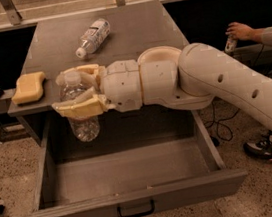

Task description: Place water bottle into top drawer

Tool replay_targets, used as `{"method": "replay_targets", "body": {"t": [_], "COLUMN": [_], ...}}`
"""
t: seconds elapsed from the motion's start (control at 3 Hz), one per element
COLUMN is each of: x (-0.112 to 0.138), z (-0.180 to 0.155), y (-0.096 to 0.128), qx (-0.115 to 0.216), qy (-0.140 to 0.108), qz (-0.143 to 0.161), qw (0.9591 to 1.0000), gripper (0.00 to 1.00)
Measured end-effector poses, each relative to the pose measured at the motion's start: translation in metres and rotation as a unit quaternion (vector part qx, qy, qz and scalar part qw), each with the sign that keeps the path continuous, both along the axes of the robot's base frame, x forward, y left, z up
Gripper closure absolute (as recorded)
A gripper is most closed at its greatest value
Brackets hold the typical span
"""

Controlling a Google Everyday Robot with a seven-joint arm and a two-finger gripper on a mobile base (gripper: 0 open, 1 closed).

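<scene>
While the top drawer [188,189] stands pulled wide open, the pincer [61,93] hangs over its rear left corner, both fingers clamped around the water bottle [85,128]. The bottle is upright, cap up, its base lower than the front edge of the surface [136,35]. On that surface lie a second bottle [92,37] and a yellow sponge [28,87]

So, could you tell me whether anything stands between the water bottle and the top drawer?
Nothing visible does: the gripper holds the water bottle upright over the open top drawer, near its back, bare floor below.
</scene>
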State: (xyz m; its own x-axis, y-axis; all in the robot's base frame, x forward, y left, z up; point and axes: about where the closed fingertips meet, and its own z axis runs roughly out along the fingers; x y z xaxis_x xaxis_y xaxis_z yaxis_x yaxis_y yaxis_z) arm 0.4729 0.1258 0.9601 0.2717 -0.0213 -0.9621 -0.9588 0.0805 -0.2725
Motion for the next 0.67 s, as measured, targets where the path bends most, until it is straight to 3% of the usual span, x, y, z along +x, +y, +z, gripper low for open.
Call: {"method": "replay_targets", "body": {"t": [0.33,0.67], "x": [0.000,0.009], "z": [0.000,-0.048], "y": [0.001,-0.002], "qx": [0.000,-0.026], "qy": [-0.001,0.046], "qz": [-0.001,-0.004], "qw": [1.0000,0.9986], "gripper": [1.00,1.00]}}
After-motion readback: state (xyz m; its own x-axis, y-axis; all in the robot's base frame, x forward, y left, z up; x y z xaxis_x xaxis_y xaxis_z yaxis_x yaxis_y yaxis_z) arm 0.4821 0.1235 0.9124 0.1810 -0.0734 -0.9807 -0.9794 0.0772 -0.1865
